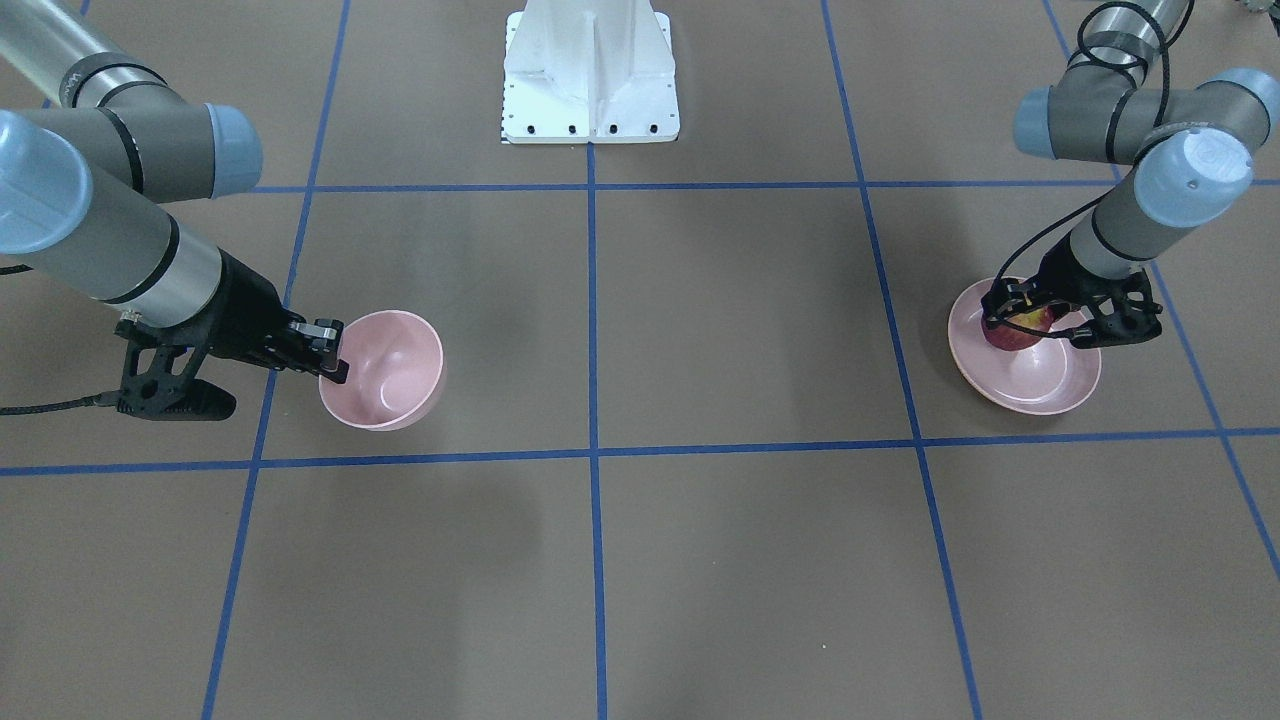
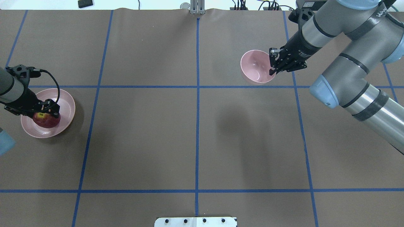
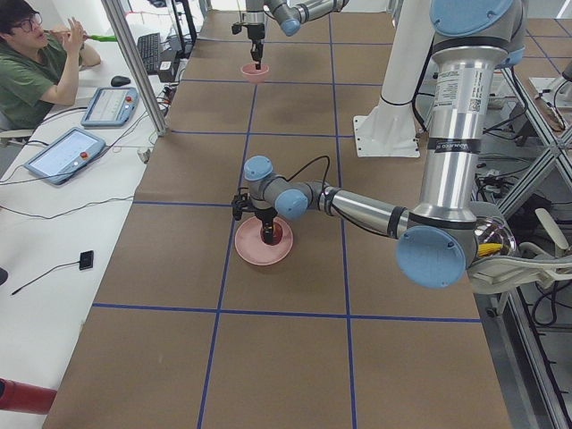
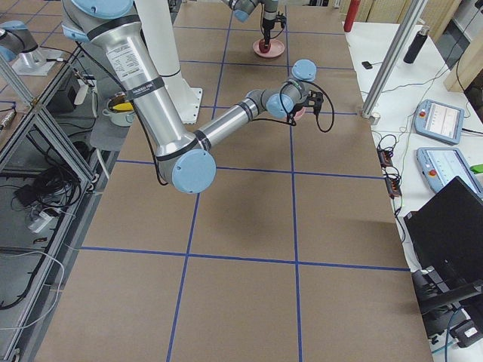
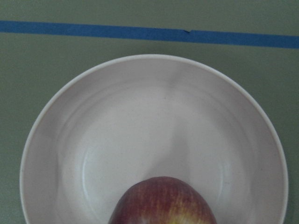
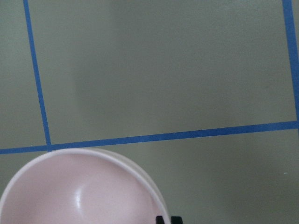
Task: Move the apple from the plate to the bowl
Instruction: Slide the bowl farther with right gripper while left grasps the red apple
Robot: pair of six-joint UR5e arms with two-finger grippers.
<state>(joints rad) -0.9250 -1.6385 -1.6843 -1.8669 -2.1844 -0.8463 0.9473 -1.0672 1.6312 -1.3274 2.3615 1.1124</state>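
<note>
The dark red apple (image 1: 1012,336) sits at the near edge of the wide pale pink plate (image 1: 1040,385) on my left side. My left gripper (image 1: 1035,322) reaches down on it, with a finger on each side, still open around the apple (image 2: 46,120). In the left wrist view the apple (image 5: 163,203) fills the bottom centre over the plate (image 5: 140,116). My right gripper (image 2: 273,67) is shut on the rim of the small deep pink bowl (image 2: 255,67). It holds the bowl tilted (image 1: 395,360). The bowl's rim (image 6: 70,191) shows in the right wrist view.
The brown table is marked with blue tape lines (image 2: 197,126). The white robot base (image 1: 590,80) stands at the middle of my edge. Plate and bowl are far apart, at opposite ends. An operator (image 3: 36,63) sits beyond the far side with tablets (image 3: 67,152).
</note>
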